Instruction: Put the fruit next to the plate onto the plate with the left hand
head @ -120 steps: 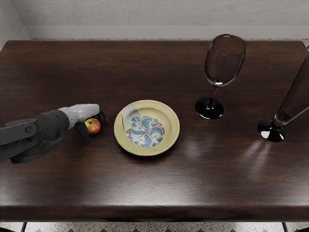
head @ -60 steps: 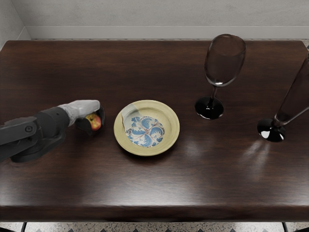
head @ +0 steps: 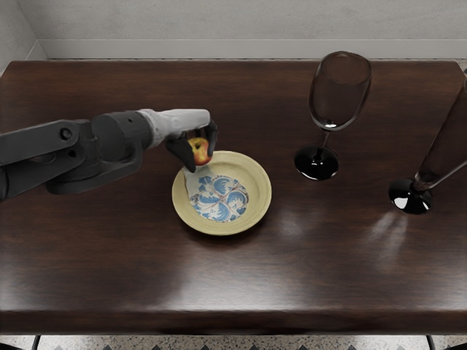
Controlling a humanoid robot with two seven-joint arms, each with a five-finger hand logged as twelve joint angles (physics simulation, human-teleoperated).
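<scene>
The near edge of the dark polished wooden table (head: 233, 292) runs across the bottom of the head view. A wide band of open wood lies between it and the round yellow plate with a blue-and-white floral centre (head: 258, 191), which sits a little left of the table's middle. There is open wood on the plate's left as well, under my forearm, which comes in from the left edge.

To the right, well apart from the plate, stands a tall clear wine glass with a dark foot (head: 339, 91), upright. Farther right, at the picture's edge, a second clear stemmed glass with a dark foot (head: 410, 195) is partly cut off. Behind them the table's far edge meets a pale wall.

At the plate's far-left rim, my left hand (head: 187, 133), grey-white on top with dark fingers (head: 180, 149), is curled around the small red-and-yellow round fruit (head: 199, 150). The fingers close on it from both sides, and only part of the fruit shows between them. The fruit hangs in my grip over the rim, not yet set down on the plate.
</scene>
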